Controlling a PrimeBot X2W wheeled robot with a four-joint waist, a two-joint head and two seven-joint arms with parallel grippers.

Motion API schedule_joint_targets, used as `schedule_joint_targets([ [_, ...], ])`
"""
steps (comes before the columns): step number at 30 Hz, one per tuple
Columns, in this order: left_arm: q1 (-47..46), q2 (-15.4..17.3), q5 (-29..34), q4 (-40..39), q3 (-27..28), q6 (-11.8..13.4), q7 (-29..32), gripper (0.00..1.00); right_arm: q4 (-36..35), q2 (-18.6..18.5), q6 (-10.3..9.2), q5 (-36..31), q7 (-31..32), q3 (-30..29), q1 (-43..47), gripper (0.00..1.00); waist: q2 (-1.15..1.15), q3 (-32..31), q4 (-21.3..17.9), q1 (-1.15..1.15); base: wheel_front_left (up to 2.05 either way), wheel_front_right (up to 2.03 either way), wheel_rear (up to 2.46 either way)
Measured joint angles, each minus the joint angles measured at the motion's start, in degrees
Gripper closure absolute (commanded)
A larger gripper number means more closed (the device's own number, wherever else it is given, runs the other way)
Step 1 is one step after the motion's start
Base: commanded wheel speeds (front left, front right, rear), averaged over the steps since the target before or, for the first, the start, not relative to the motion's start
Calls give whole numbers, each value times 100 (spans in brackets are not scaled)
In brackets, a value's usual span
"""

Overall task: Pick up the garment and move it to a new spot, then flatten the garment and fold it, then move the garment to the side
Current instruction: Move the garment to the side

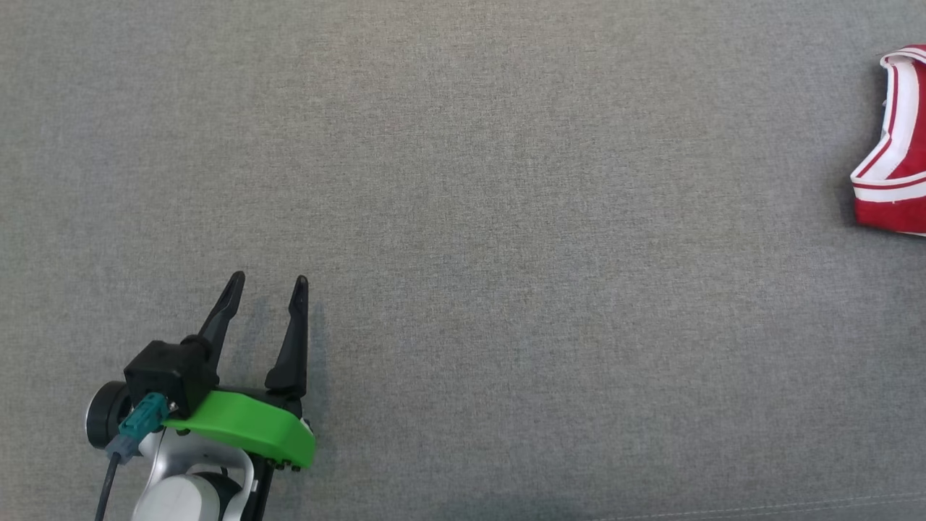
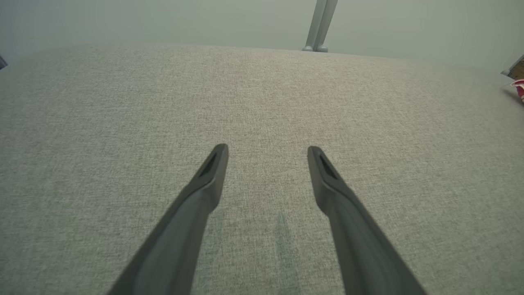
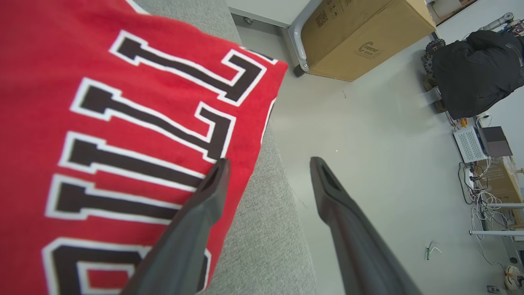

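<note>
Seems near the end. On the grey worktop (image 1: 463, 217), just the red garment (image 1: 897, 213), lying at the right edge, apparently set aside; folded or not, hard to tell. Beyond that edge, a cardboard box (image 3: 360, 37), well clear. Spread wide and empty: left tool (image 1: 269, 277) over bare cloth, right tool (image 3: 269, 160) above the garment's edge.

- Robotics lab or workshop, not a home.
- Work surface: wide table (image 1: 463, 217) covered in grey cloth.
- Bare, pale, hard floor (image 3: 368, 164), with loose cables (image 3: 479, 192) tangled on it.
- Large cardboard box (image 3: 364, 37) on the floor, beside a metal leg (image 3: 295, 37) on a caster.
- White vented electronics unit (image 3: 470, 143) on the floor.
- Black jacket (image 3: 477, 80) draped over some gear.
</note>
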Motion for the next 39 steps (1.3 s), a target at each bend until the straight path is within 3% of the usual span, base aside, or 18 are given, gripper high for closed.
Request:
schedule_joint_targets([
  [18,-2,-200,-8,182,-16,12,-159,0,-63,149,0,-220,-810,-314,-544,0,0,-421,-233,0,0,0,0],
  [24,-54,-357,-135,363,-53,-83,-324,0,-365,606,0,-219,-1279,-359,-604,0,0,-753,-341,0,0,0,0],
  [31,-97,-482,-279,608,30,-89,-608,0,-720,1081,10,-148,-1378,-303,-487,0,0,-1230,-459,0,0,0,0],
  [39,-39,-542,-475,925,318,-80,-834,0,-1114,1663,158,46,-1425,-277,73,0,0,-1824,-559,0,0,0,0],
])
